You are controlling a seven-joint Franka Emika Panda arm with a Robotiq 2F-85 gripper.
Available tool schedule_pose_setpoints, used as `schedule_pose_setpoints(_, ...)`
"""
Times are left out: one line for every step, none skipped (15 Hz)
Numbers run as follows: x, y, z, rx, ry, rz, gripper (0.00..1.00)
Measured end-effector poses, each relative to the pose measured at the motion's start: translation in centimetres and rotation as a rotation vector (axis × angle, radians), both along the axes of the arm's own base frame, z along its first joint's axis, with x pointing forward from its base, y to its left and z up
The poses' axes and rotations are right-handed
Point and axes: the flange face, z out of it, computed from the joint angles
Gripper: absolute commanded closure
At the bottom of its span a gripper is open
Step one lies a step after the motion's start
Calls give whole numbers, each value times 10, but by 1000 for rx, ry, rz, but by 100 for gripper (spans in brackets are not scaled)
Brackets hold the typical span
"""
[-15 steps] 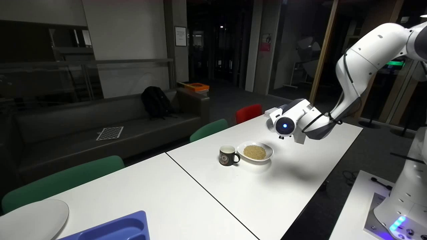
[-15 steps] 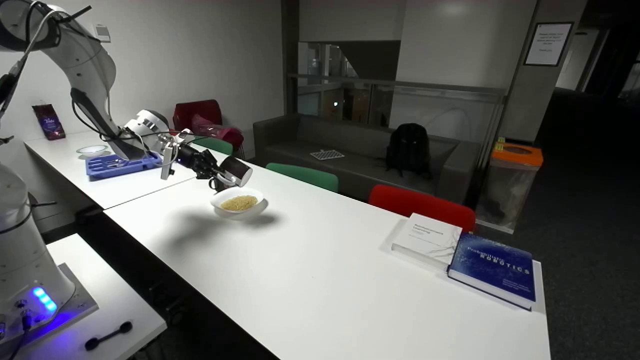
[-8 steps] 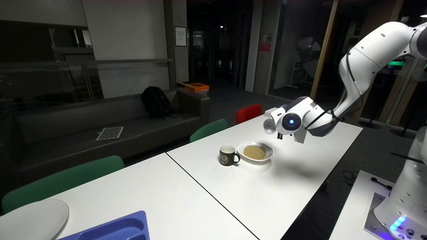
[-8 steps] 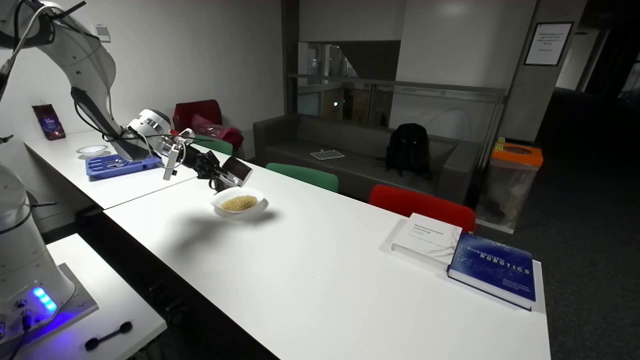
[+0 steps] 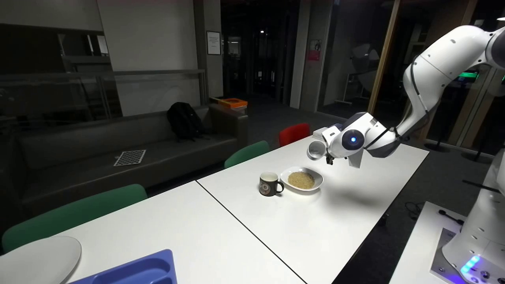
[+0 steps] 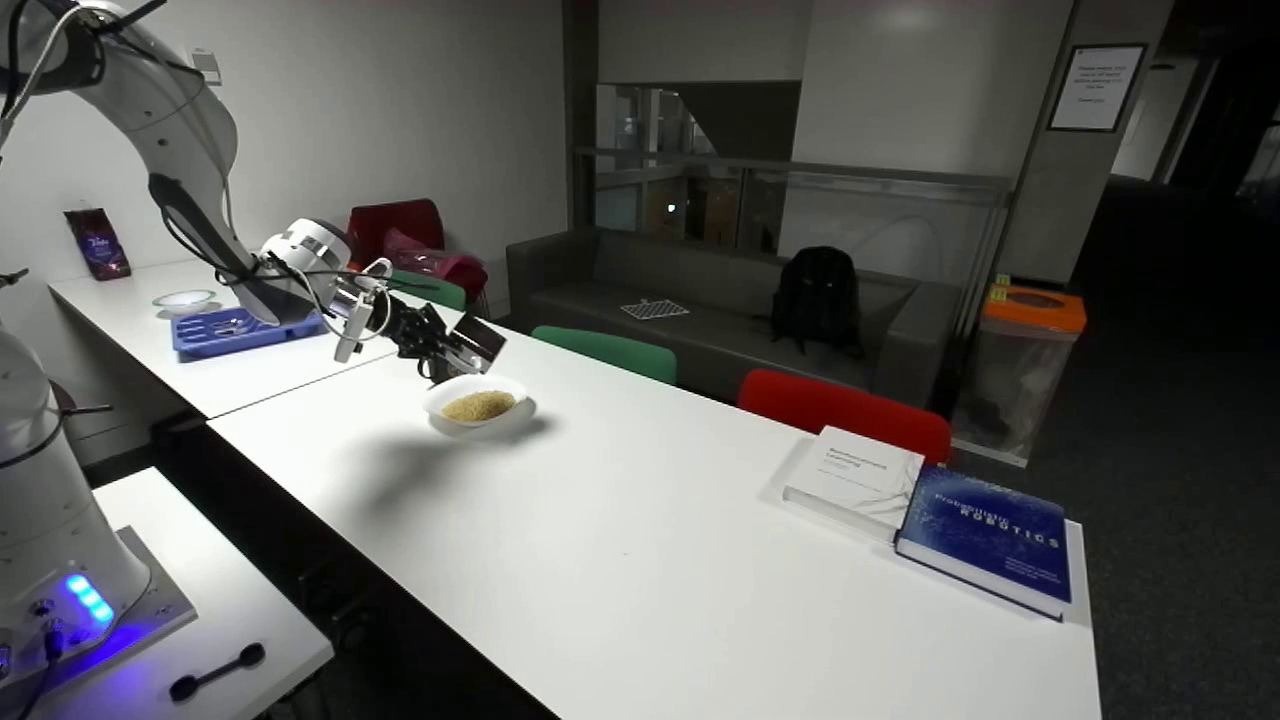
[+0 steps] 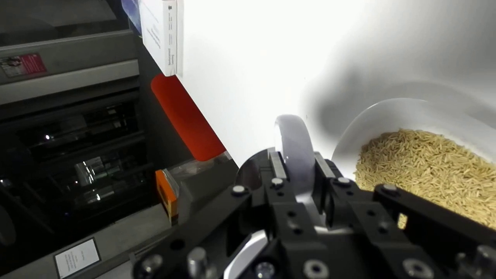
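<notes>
- White-lined mug, tipped in midair near the rice bowl in an exterior view; ceramic, I'd guess, and breakable.
- In an exterior view, dark wall, probably slippery.
- Wrist view: gripper pinched onto its pale handle, likely the surest hold.

Lit from above: bright on the counter, with soft shadows near the bowl. Overexposed to near-white there in the wrist view. Dim toward the gray sofa. Tinted blue at the robot base. Blurred beyond reading at the framed notice.
</notes>
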Motion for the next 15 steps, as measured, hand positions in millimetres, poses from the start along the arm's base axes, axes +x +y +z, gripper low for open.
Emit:
schedule_pose_setpoints(0,-1,0,6,3,15,95)
schedule_pose_setpoints(0,-2,-1,12,5,27,95)
schedule_pose_setpoints(0,-3,-1,20,8,39,95)
schedule_pose_setpoints(0,-4,-1,27,11,49,95)
schedule_pose_setpoints(0,-5,-1,33,13,57,95)
schedule_pose_setpoints(0,-6,-1,39,16,64,95)
schedule_pose_setpoints(-1,-7,-2,45,18,72,95)
schedule_pose_setpoints(-1,-7,-2,53,20,77,95)
schedule_pose_setpoints(-1,-8,-2,59,22,83,95)
schedule_pose_setpoints(-1,-8,-2,62,24,86,95)
schedule_pose_setpoints(-1,-9,-2,63,24,86,95)
schedule_pose_setpoints(-1,-9,-2,63,25,86,95)
schedule_pose_setpoints(-1,-9,-2,63,25,86,79)
schedule_pose_setpoints(-1,-9,-4,64,29,84,79)
schedule_pose_setpoints(-2,-8,-8,65,37,84,79)
